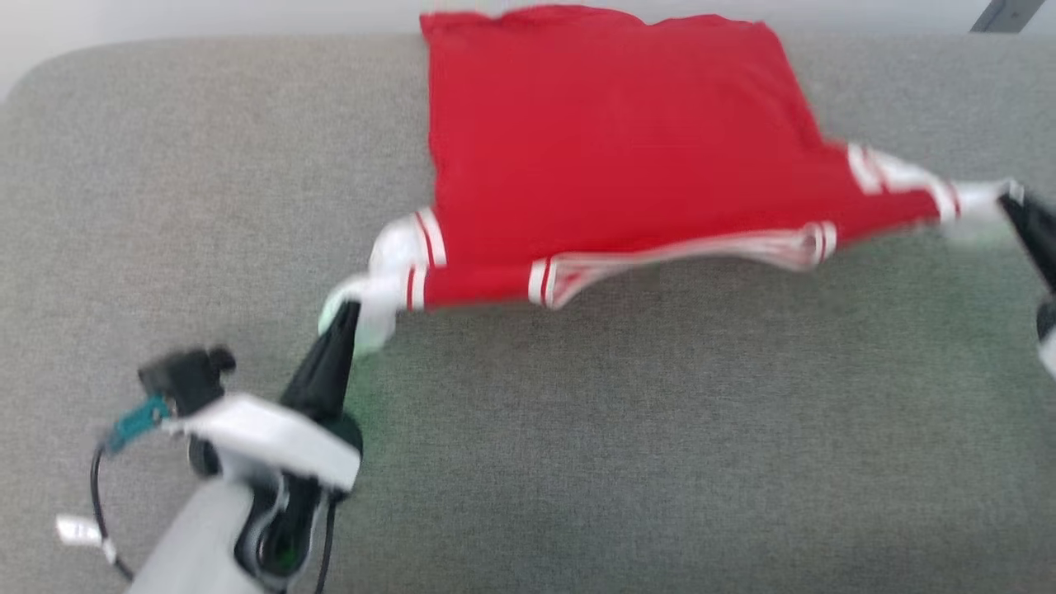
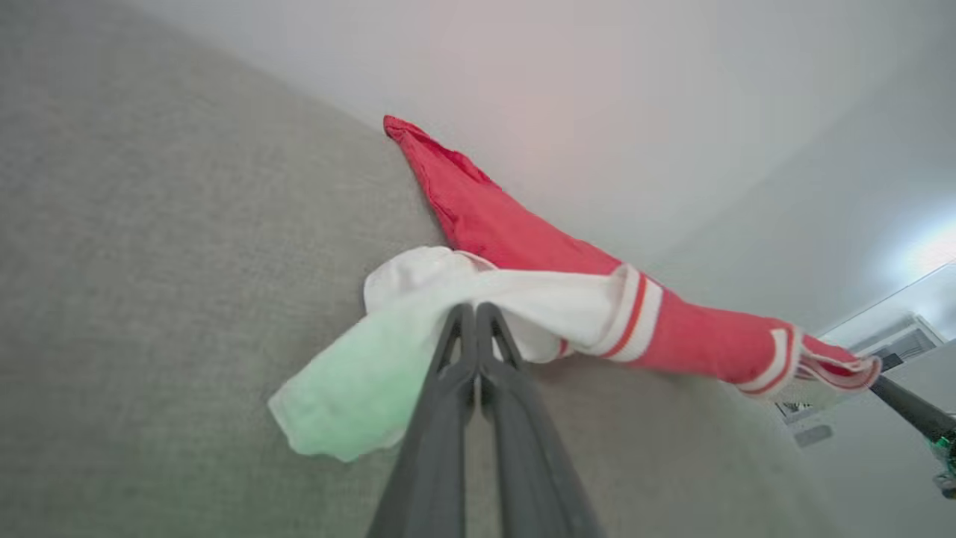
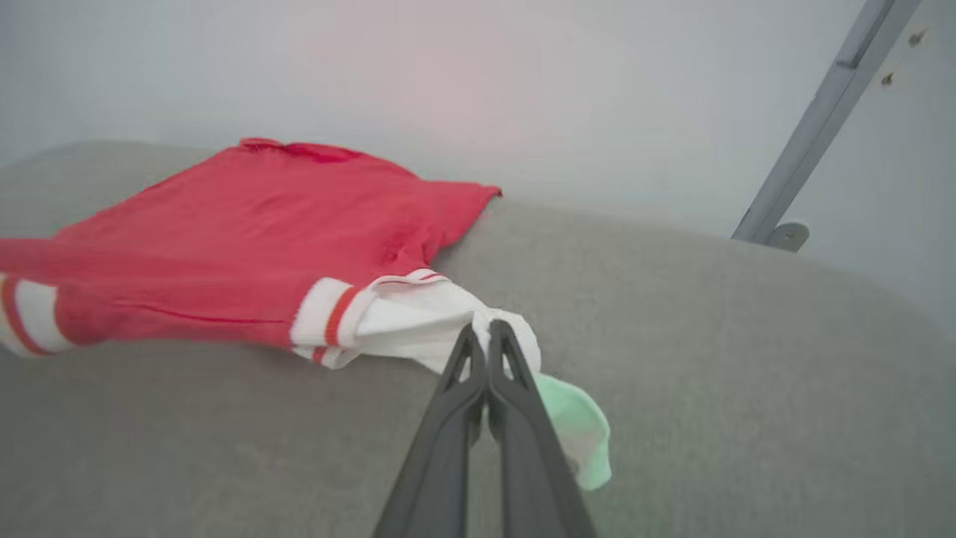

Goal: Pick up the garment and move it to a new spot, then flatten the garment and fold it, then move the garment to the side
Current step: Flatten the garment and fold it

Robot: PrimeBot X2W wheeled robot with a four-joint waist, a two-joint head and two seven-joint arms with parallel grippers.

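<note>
One red, white-sleeved garment, seemingly stretched taut.

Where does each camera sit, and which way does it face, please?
Head view: on the head, facing forward and down at the red jersey T-shirt with white sleeves over a grey fabric surface; left gripper lower left, right gripper far right.
Left wrist view: on that wrist, along its shut fingers pinching one sleeve.
Right wrist view: likewise, fingers pinching the other sleeve.
Shared: all three show the shirt.

Beside the garment, the right gripper is blurred, its body cut off at the frame edge.
</note>
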